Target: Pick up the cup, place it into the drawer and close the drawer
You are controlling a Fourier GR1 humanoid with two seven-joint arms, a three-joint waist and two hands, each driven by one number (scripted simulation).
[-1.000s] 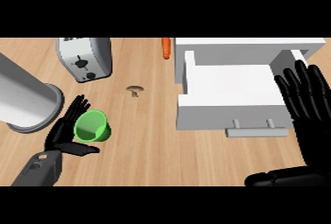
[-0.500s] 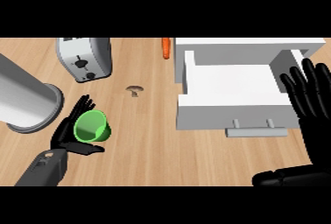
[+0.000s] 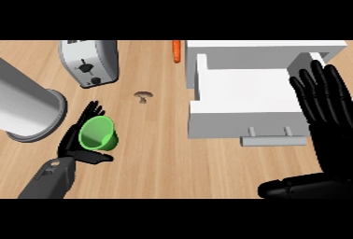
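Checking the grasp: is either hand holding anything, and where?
The left hand is open beside the green plastic cup, not yet holding it; the right hand holds nothing.

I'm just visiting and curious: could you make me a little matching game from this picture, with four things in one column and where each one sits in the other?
Things:
1. cup
2. toaster
3. mushroom
4. carrot

Places:
A. at the far edge of the counter, just left of the white drawer
B. beside the left hand
C. far left of the counter, beyond the cup
D. on bare wood between the toaster and the drawer

Pairs: 1-B, 2-C, 3-D, 4-A
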